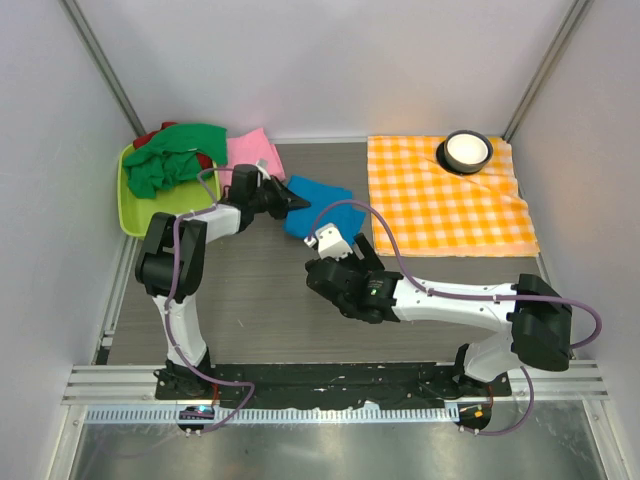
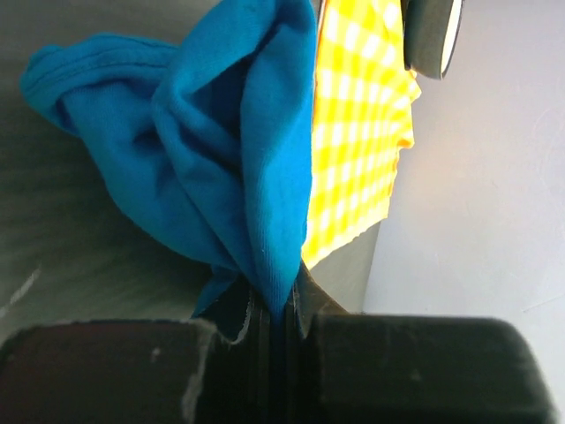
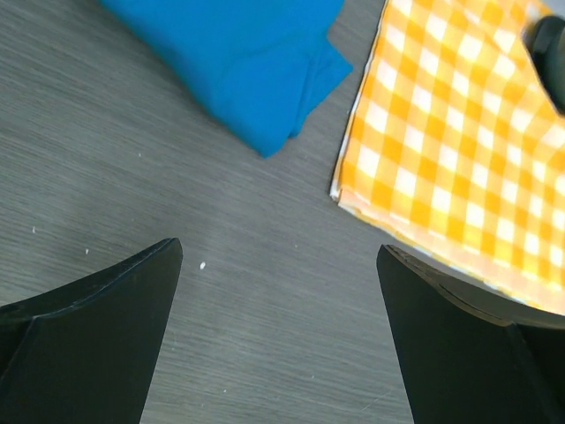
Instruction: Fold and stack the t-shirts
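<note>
The left gripper [image 2: 278, 305], clamped on the blue t-shirt [image 2: 221, 150], should draw it taut so the spread-fingered right gripper [image 3: 278, 252] can take the corner ahead.

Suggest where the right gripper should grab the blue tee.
Probably the free corner of the blue tee nearest the checked cloth, from above: it lies on the table, opposite the edge the left gripper pinches, and the open right gripper faces it.

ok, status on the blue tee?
Left gripper shut on blue t-shirt. Right gripper open, holding nothing. Checked cloth lies beside shirt, apart.
</note>
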Controlling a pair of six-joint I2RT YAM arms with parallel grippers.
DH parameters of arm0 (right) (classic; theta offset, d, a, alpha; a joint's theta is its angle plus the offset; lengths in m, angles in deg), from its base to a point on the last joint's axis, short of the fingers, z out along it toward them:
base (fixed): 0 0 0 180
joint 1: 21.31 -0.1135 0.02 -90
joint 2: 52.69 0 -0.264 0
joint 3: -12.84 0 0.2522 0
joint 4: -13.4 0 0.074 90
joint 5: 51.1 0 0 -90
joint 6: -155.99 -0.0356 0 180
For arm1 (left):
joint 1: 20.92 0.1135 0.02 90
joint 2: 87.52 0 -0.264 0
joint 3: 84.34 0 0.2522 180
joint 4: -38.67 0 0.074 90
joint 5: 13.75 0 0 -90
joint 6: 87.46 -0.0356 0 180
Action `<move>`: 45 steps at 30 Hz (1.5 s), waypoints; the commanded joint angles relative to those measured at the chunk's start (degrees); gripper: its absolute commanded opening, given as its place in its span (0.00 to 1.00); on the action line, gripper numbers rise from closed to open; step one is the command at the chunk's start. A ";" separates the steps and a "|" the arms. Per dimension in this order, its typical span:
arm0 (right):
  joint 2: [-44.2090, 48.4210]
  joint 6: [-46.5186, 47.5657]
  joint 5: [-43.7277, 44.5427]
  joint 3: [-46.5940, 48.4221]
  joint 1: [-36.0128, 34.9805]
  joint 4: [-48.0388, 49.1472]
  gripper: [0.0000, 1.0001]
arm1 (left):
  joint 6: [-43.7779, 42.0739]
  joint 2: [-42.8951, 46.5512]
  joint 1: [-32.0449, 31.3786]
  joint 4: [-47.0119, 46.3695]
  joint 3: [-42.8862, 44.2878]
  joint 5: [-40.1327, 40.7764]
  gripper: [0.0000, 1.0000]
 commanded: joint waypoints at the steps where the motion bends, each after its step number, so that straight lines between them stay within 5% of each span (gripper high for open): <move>1: -0.76 -10.16 -1.85 -2.75 -0.07 -0.61 0.99 | -6.59 -3.90 0.33 9.44 14.14 0.92 0.00; 12: -0.15 -15.87 -7.75 -7.06 -0.24 4.22 1.00 | -16.01 -22.80 2.43 34.15 58.00 1.71 0.00; 21: 0.12 -14.90 -10.65 -9.79 -0.24 8.27 1.00 | -15.65 -33.44 9.55 41.37 77.11 0.92 0.00; 34: -0.58 -14.99 -12.85 -10.67 -0.24 10.38 1.00 | -18.72 -32.57 18.52 41.36 77.21 -3.47 0.00; 45: -0.85 -14.73 -13.90 -10.14 -0.50 10.73 1.00 | -21.64 -25.28 23.62 38.93 63.52 2.48 0.00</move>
